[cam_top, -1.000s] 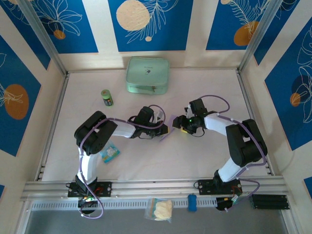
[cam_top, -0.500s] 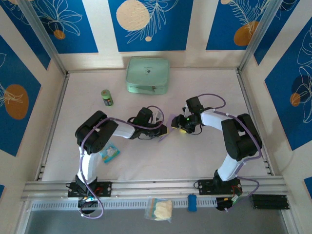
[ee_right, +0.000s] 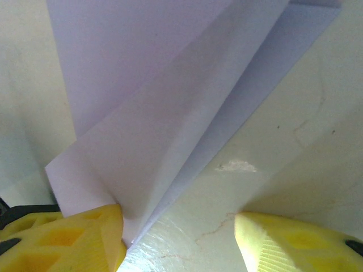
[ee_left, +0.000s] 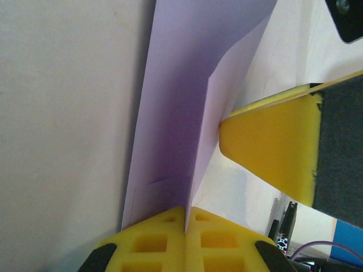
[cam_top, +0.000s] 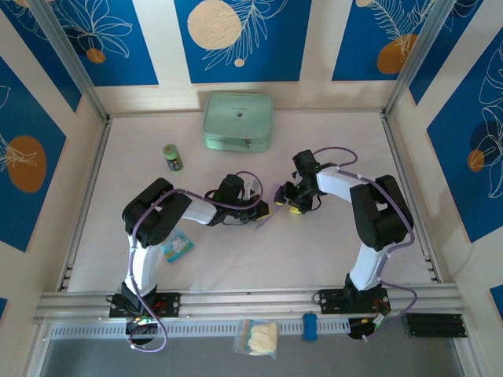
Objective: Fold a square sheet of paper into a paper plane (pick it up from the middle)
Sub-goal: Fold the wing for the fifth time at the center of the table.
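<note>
Your left gripper [ee_left: 185,214] is closed tightly on the lavender paper [ee_left: 181,85]. In the left wrist view its two yellow fingers [ee_left: 153,243] press together with the folded edge pinched between them. The paper runs away from them as a long strip with a crease along its length.

Your right gripper [ee_right: 178,235] has its jaws apart. In the right wrist view one yellow finger [ee_right: 68,238] touches the lower corner of the paper. The other finger [ee_right: 295,246] stands free over the bare worktop [ee_right: 295,141], apart from the paper. There the paper shows several folded layers, which spread like a fan from that corner. In the left wrist view, the tip of a right finger [ee_left: 266,147] touches the side edge of the paper.

From the top camera you see both grippers just beside each other near the middle of the worktop, with the paper between them. It is small there and partly hidden, so I cannot tell if it rests on the worktop.

A mint-green pouch [cam_top: 238,122] lies at the far side. A small green can [cam_top: 173,157] stands to the left of the pouch and nearer to you. A blue-and-white snack packet [cam_top: 178,246] lies beside the left arm. All three are well apart from the paper.
</note>
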`<state>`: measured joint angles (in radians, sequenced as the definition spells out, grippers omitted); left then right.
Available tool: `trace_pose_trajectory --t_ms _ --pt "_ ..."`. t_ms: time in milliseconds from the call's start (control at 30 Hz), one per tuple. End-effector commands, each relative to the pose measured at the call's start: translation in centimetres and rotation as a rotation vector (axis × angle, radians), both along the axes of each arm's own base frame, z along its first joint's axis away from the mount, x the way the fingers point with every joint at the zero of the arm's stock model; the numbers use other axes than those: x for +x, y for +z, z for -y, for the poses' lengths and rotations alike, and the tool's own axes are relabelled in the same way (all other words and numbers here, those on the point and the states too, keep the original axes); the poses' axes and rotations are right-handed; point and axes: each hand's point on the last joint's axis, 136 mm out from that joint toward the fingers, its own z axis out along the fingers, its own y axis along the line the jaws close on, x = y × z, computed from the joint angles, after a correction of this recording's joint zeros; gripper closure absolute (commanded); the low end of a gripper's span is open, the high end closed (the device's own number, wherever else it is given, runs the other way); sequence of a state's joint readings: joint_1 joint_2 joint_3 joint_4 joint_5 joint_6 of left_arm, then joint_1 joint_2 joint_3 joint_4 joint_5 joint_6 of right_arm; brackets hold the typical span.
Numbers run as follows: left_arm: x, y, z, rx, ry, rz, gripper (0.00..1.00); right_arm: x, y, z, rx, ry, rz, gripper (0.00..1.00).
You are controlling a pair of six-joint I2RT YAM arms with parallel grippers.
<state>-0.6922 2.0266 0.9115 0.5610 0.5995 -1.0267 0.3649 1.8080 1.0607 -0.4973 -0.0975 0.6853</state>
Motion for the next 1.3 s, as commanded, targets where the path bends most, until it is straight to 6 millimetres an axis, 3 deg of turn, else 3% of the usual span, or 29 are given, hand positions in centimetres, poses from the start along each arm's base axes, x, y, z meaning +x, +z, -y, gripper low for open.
trace_pose_trajectory --t_ms 0,533,900,1267 --pt "-0.4 -2.3 -1.2 0.037 0.018 -0.063 1.00 -0.3 -4.2 0.1 -0.086 0.002 -0.044 0.42" --pt "-0.8 -1.9 -2.0 0.052 0.032 -0.067 0.91 -1.4 -6.6 1.0 -0.216 -0.021 -0.157 0.41" --pt "-2.0 -1.5 -3.1 0.086 0.017 -0.068 0.85 -1.7 -6.8 1.3 -0.226 -0.021 -0.161 0.42" --pt "-1.7 -1.3 -2.8 0.070 0.024 -0.067 0.84 -1.7 -7.4 1.4 -0.242 -0.008 -0.167 0.44"
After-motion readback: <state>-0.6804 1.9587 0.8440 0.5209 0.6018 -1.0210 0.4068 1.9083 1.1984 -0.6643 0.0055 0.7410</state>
